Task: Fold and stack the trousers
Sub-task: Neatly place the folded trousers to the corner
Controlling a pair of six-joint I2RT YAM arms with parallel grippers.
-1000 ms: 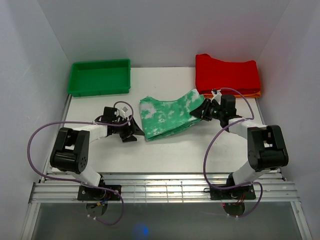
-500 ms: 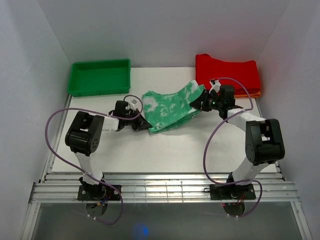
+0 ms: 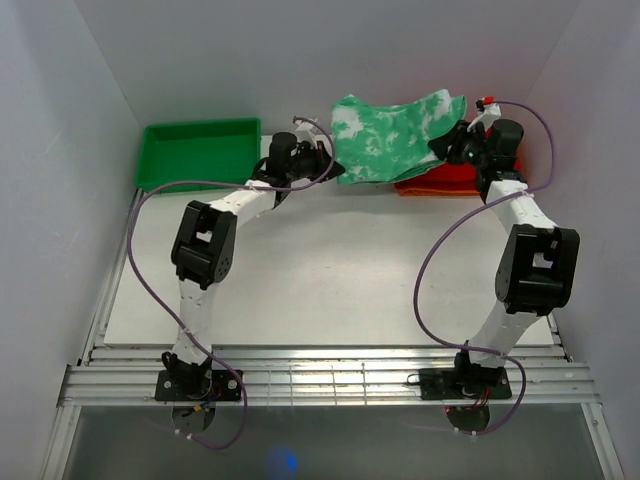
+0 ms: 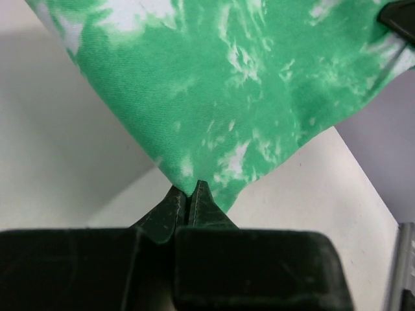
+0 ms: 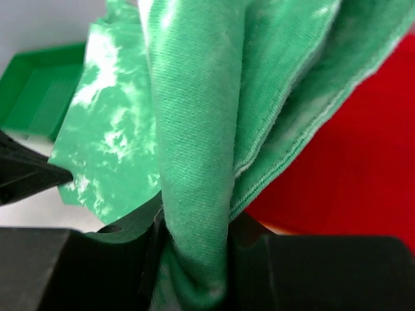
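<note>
folded trousers (image 3: 400, 135) were held up at the back of the table (image 3: 300, 290), stretched btwn both arms, right end over the red garment (image 3: 440, 186). left gripper (image 4: 188, 194) pinched only a corner tip; right gripper (image 5: 194, 259) clenched a thick bunch. risk: thin left bite slips under tension, fold sags open.

Left gripper (image 4: 189, 195), right gripper (image 5: 194, 249) — clamped

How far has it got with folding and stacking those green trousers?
Done: the trousers already look folded into a short, layered bundle. In hand: the left hand and the right hand each pinch one end, holding the bundle up over the red folded garment at the back right. Left to do: lower it onto that pile and let go.
</note>
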